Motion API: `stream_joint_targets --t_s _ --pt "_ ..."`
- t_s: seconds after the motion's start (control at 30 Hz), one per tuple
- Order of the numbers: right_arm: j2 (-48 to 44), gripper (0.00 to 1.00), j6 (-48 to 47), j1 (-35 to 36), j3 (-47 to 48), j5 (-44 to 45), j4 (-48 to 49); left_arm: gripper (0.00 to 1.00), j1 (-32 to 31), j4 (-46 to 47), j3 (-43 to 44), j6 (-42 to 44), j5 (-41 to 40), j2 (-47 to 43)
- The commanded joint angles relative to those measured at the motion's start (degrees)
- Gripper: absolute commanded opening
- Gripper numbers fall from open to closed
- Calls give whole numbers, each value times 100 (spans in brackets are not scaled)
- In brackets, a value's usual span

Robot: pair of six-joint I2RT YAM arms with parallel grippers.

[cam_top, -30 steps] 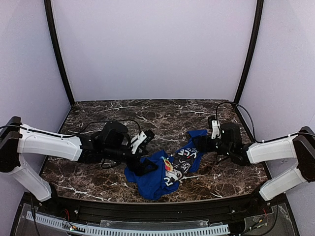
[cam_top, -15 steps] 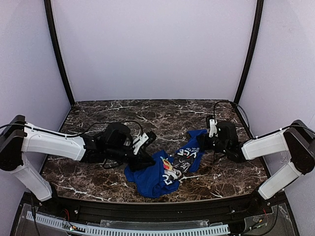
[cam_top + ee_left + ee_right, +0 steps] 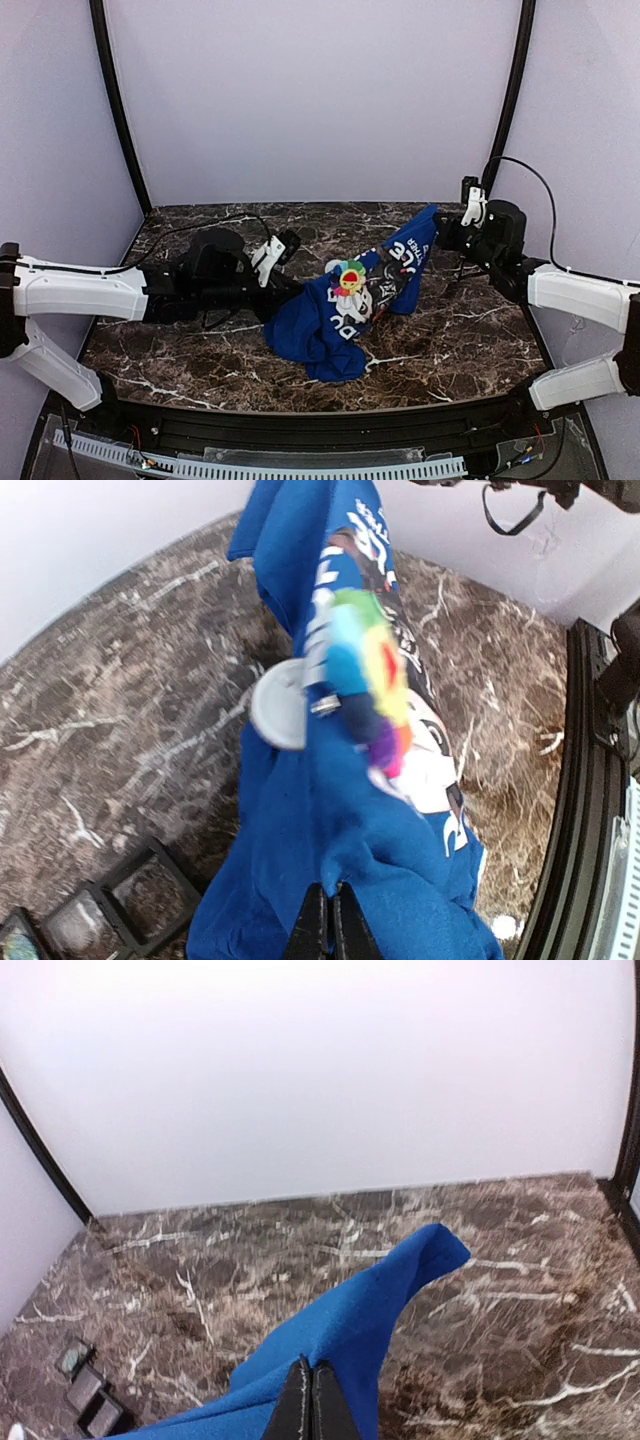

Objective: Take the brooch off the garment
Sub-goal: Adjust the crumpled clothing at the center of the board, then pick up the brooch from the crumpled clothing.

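Observation:
The garment (image 3: 325, 325) is a blue printed cloth, stretched and lifted between both grippers. The brooch (image 3: 348, 277), a small round green, yellow and pink pin, sits on the raised fold near its middle. In the left wrist view the brooch (image 3: 370, 685) is blurred, with a white disc (image 3: 278, 712) beside it. My left gripper (image 3: 288, 293) is shut on the cloth's left part; its black fingertips (image 3: 318, 920) pinch a blue fold of the garment (image 3: 400, 860). My right gripper (image 3: 440, 226) is shut on the garment's far right corner (image 3: 380, 1305) and holds it above the table.
Small dark square trays (image 3: 140, 900) lie on the marble table left of the cloth, also seen low in the right wrist view as small trays (image 3: 88, 1395). Black frame posts (image 3: 505, 110) and pale walls enclose the table. A black rail (image 3: 585, 810) runs along the near edge.
Both grippers went from open to shut on the garment. The right arm rose and moved back right, pulling the cloth taut. The brooch now shows on top of the lifted fold.

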Motion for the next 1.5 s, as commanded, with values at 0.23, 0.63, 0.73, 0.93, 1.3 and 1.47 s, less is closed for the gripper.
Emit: stream_joint_targets --t_s 0.23,0.63,0.73,0.93,1.3,1.47 --pt "-1413 1 54 -624 -411 918 -415 1 43 433 -22 285 634 -179" --pt "-1100 78 142 8 -1088 467 -693 1 14 1455 -137 -501 2333 1762" --pt "-1246 78 124 527 -1117 436 -775 1 11 1684 -268 -525 2320 1669" --pt "-1438 78 97 1503 -1209 171 -828 4 6 1659 -339 -499 2290 1552" --pt "-724 76 -39 2324 -1199 -32 -449 57 21 1610 -512 -572 1620 888" --pt "-664 74 41 2366 -1296 154 -188 70 19 1021 93 -556 694 1120"
